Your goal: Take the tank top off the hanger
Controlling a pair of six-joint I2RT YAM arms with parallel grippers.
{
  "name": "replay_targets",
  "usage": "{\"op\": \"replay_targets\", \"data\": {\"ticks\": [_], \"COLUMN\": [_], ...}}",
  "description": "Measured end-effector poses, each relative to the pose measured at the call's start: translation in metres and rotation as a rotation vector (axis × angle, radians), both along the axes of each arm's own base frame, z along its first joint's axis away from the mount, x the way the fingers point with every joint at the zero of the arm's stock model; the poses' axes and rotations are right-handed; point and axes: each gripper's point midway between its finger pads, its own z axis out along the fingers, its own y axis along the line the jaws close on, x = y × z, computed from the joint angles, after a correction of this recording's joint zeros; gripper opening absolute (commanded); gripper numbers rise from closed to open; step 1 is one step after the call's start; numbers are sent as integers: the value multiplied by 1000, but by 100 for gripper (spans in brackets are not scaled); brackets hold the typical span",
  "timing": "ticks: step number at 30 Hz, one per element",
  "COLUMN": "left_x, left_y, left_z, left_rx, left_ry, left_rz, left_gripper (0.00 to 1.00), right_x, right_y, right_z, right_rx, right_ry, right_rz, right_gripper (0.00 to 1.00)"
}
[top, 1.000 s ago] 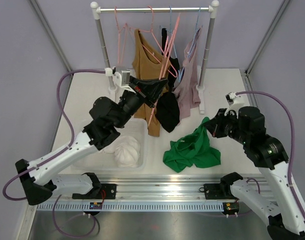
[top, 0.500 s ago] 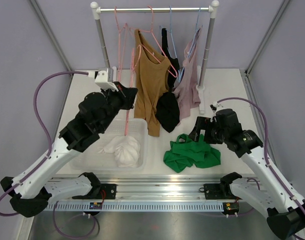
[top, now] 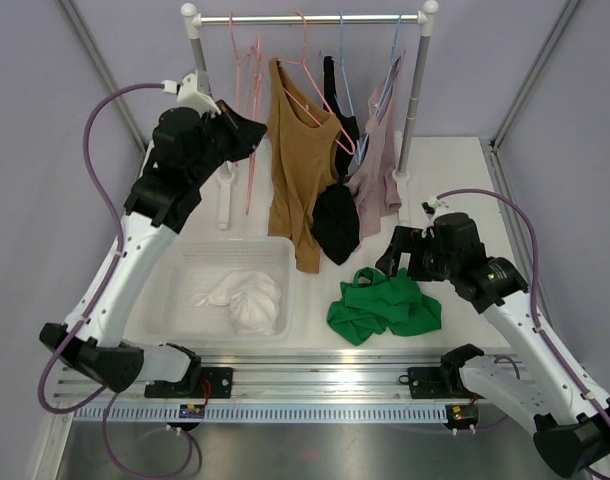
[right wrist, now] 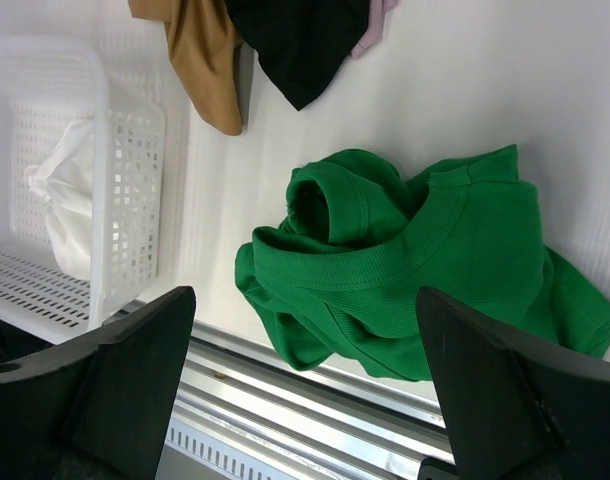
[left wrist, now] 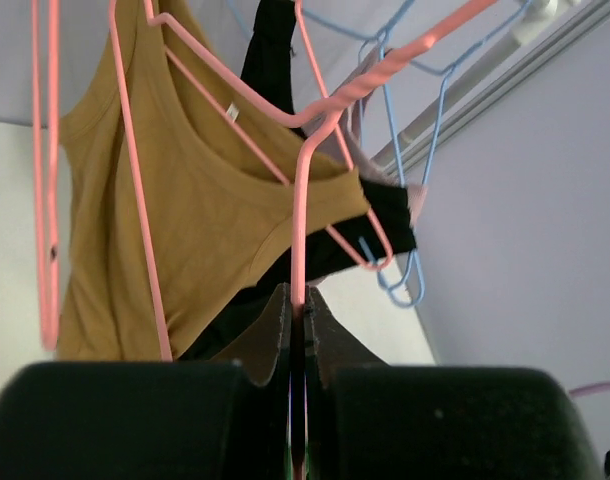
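A green tank top [top: 385, 305] [right wrist: 415, 250] lies crumpled on the white table, free of any hanger. My right gripper [top: 395, 256] [right wrist: 305, 300] hovers just above it, open, with nothing between its fingers. My left gripper [top: 255, 130] [left wrist: 298, 300] is raised near the left end of the rack, shut on the wire of a bare pink hanger [top: 250, 175] [left wrist: 298, 220]. The hanger dangles below the gripper in the top view.
On the rack rail [top: 310, 18] hang a tan tank top [top: 293, 170] on a pink hanger, a black garment [top: 335, 220] and a mauve one [top: 380, 175]. A white basket [top: 175, 290] at front left holds a white cloth [top: 247, 300].
My right gripper opened and let the green tank top drop to the table, then sank toward it. My left arm swung the pink hanger left toward the rail.
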Motion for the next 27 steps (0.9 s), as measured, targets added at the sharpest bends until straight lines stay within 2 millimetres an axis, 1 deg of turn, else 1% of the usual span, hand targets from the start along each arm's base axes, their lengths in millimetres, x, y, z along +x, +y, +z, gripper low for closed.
{"op": "replay_targets", "data": {"ticks": [2,7,10,12,17,19,21,22,24,25,27], "left_x": [19,69,99,114,154,166,171,173,170,167,161], "left_y": [1,5,7,7,10,10,12,11,11,12,12], "left_z": [5,10,13,15,11,2,-9,-17,-30,-38,-47], "left_rx": [-32,-76,-89,-98,-118,-121,-119,-120,-118,-117,-116], "left_ry": [12,30,24,22,26,42,69,79,105,124,147], "left_rz": [-1,12,26,27,37,40,44,45,44,44,42], "left_gripper": [0,0,0,0,0,0,6,16,25,36,46], "right_x": [2,4,5,5,11,13,13,13,15,17,20], "right_y": [2,8,10,11,12,12,11,11,12,13,14], "right_z": [3,14,15,15,16,15,12,10,4,0,-12], "right_rx": [12,47,53,53,57,57,53,49,39,32,16], "right_ry": [-14,-56,-64,-61,-78,-83,-78,-72,-49,-32,10], "right_rz": [7,30,38,44,34,27,26,26,25,25,18], "right_gripper": [99,100,100,99,100,100,99,99,99,100,99]}}
